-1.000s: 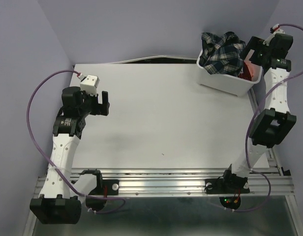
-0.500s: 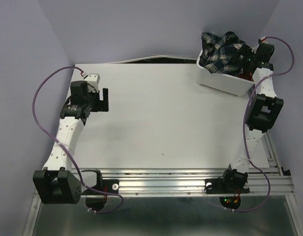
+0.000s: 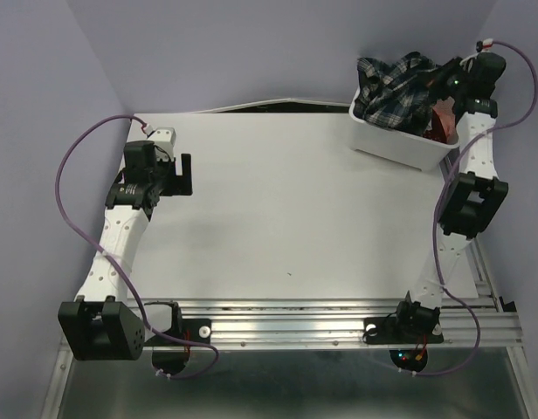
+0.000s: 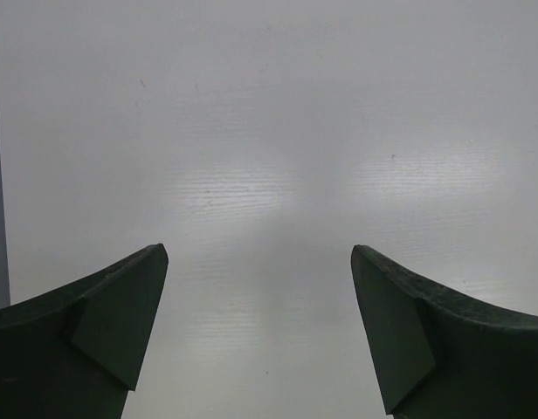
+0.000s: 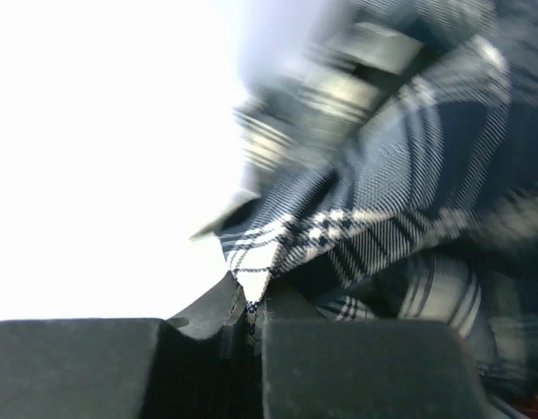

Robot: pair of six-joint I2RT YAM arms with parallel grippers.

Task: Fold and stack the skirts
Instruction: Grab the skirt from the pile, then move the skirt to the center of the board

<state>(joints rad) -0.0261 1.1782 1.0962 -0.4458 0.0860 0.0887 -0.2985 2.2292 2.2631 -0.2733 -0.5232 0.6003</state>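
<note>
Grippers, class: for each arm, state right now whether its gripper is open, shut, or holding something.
Left gripper: open, holding nothing.
Right gripper: shut on a corner of the plaid skirt.

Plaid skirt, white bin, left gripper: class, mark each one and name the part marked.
plaid skirt (image 3: 393, 87), top external view, middle of the bunched cloth
white bin (image 3: 400, 147), top external view, near outer wall
left gripper (image 4: 258, 253), left wrist view, midway between its fingertips
</note>
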